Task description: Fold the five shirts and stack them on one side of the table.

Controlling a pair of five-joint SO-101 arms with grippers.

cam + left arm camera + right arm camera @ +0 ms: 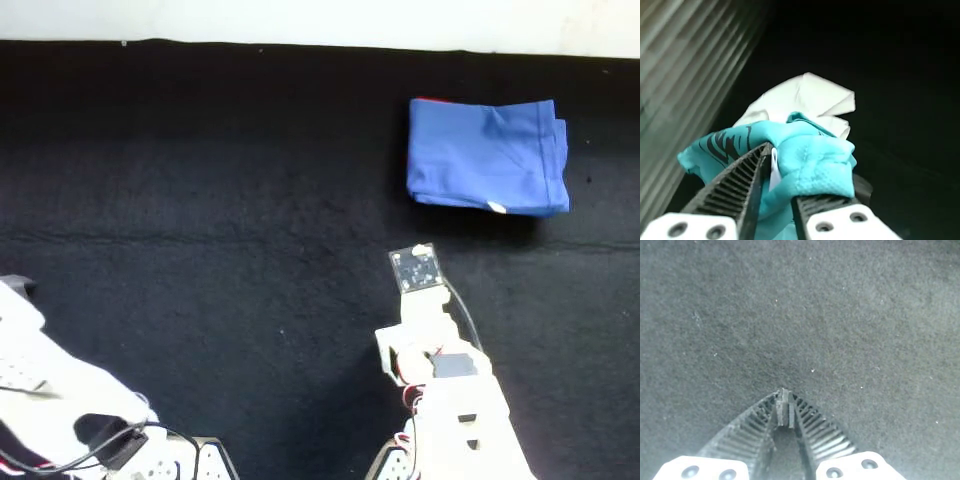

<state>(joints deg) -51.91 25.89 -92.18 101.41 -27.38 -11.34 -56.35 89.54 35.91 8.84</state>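
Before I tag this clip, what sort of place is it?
Probably a robot test bench for folding clothes: black cloth-covered table, folded blue shirt on it, teal shirt clamped in the left gripper.

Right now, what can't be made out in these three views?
High view: the blue shirt covers whatever lies under it; just a red edge peeks out, so the stack count is unknown.
Left wrist view: the teal shirt held in the left tool hides the near part of the white shirt, so folded or not is unclear.
High view: the left arm is cut off by the lower left edge.
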